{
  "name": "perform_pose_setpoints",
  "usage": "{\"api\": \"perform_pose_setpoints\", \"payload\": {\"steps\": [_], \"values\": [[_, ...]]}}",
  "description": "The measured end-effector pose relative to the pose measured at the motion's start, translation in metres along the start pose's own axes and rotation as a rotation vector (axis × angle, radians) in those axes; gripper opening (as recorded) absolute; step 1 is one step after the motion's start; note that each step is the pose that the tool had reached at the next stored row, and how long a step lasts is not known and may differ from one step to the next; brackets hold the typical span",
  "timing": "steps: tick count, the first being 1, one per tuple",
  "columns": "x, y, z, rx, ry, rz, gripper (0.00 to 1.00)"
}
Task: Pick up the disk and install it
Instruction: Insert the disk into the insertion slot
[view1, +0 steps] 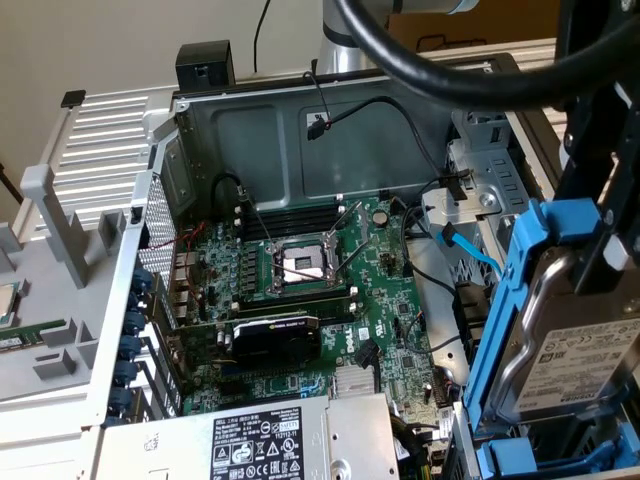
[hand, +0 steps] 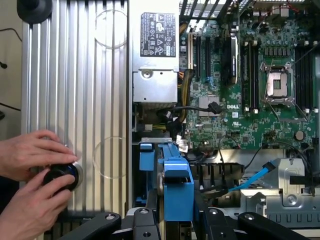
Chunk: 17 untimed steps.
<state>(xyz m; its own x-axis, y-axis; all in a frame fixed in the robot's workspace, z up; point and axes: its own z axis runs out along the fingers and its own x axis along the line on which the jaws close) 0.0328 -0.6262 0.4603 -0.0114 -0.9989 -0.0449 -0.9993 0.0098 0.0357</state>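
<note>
Closest to the lens, the gripper (hand: 175, 222) is clamping its fingers on the disk (view1: 575, 365) — the disk's blue rail is sitting between them in the wrist view. In the exterior view the disk is hanging upright at four o'clock, at the edge of the open computer case (view1: 300, 130), near the silver drive cage (view1: 482, 190) at two o'clock. A blue SATA cable (view1: 468, 250) is lying loose between cage and disk; I am judging that a rail could be catching it and straining the connector. If the rails are meeting the cage edge tilted, the disk could be jamming or slipping in the grip. A person's hands (hand: 30, 155) are touching a black knob (hand: 60, 176) on the ribbed panel (hand: 75, 75) beside the case — a sudden arm motion could be striking them.
</note>
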Motion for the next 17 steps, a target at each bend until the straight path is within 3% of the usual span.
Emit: {"api": "perform_pose_setpoints", "payload": {"steps": [17], "values": [[0.0003, -0.0002, 0.0053, 0.0, 0.0001, 0.0, 0.37]]}}
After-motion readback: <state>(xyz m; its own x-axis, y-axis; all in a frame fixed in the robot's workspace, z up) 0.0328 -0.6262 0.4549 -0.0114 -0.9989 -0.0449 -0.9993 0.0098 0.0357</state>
